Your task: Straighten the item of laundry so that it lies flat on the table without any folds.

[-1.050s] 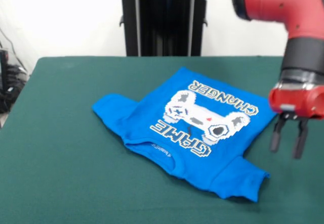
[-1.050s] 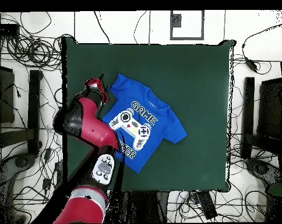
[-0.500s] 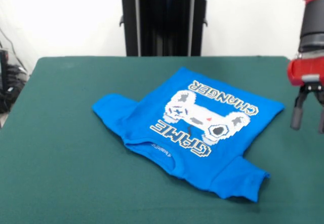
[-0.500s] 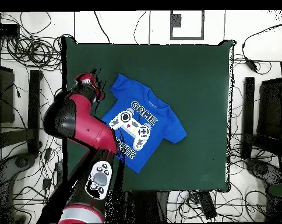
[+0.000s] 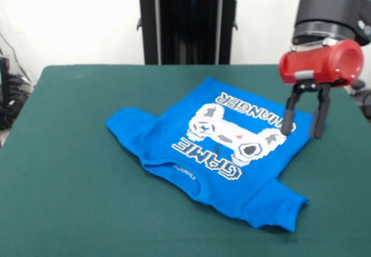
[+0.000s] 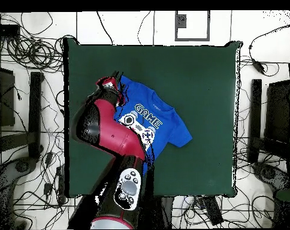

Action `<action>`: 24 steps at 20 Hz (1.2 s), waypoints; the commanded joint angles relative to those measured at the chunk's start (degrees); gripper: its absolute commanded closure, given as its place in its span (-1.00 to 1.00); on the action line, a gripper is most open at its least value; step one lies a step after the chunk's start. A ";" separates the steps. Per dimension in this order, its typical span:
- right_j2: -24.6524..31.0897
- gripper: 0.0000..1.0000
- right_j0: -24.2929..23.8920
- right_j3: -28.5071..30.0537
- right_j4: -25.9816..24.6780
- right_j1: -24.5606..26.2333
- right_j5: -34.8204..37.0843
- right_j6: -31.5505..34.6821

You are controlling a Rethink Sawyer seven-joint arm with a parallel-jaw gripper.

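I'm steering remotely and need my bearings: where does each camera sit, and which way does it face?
Front view: across the table from the robot, facing it; shows the T-shirt, the arm's end and the open tool.
Overhead view: above the table, looking straight down, robot's base at the bottom; shows most of the arm covering part of the T-shirt.
Shared: table, T-shirt, arm, turned half round between views.

A robotics lab is shown. A table [image 6: 195, 72] covered in dark green cloth is set on a pale floor, and tangled black cables [image 6: 27, 51] are strewn around it on all sides. Black equipment stands [image 6: 256, 120] are placed beside the table. A black pedestal [image 5: 188, 22] is seen against a plain white wall [image 5: 69, 19], and 1 red and black robot arm [image 6: 105, 129] is mounted there.
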 commanded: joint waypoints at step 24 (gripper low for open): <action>7.77 -1.00 -1.82 5.02 -8.61 7.08 -4.05 9.25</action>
